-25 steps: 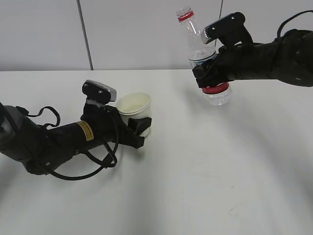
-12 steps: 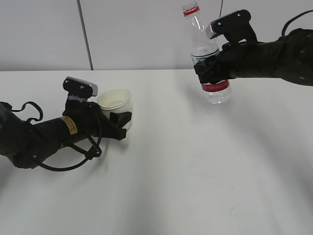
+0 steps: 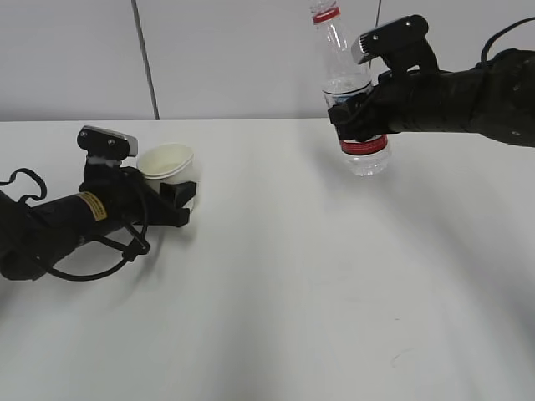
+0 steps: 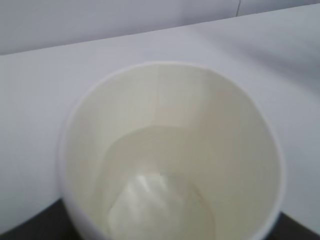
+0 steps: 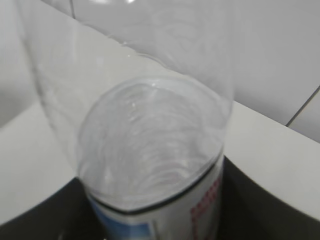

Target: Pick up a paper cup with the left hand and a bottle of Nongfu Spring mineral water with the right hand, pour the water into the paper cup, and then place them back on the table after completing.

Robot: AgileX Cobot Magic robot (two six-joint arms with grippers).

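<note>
The large plain white matte table [image 3: 276, 292] carries only the left arm's forearm and the cup's end of the work. Above its far right side, the right hand [image 3: 361, 127], a black gripper under a silver-grey camera module, is clenched around the label band of the clear plastic Nongfu Spring bottle [image 3: 349, 92], which stands nearly upright in the air, clear of the tabletop, its open red-ringed neck uppermost. The right arm reaches in level from the right edge. The bottle looks thin-walled and likely to give under squeeze; with the clear colourless water [image 5: 150, 145] filling only its lower part, it should be fairly light, and the labelled waist is probably the firmest place to hold.

The left hand [image 3: 177, 196], a black forked gripper with a yellow sticker and looped cables, lies low and stretched along the table's left side, its fork grasping the cream paper cup [image 3: 167, 164] around the lower wall. The cup sits upright, at or just above the surface. It holds a shallow pool of water, judging by the left wrist view. Paper walls crush easily, so a gentle grip below the rim suits it.
</note>
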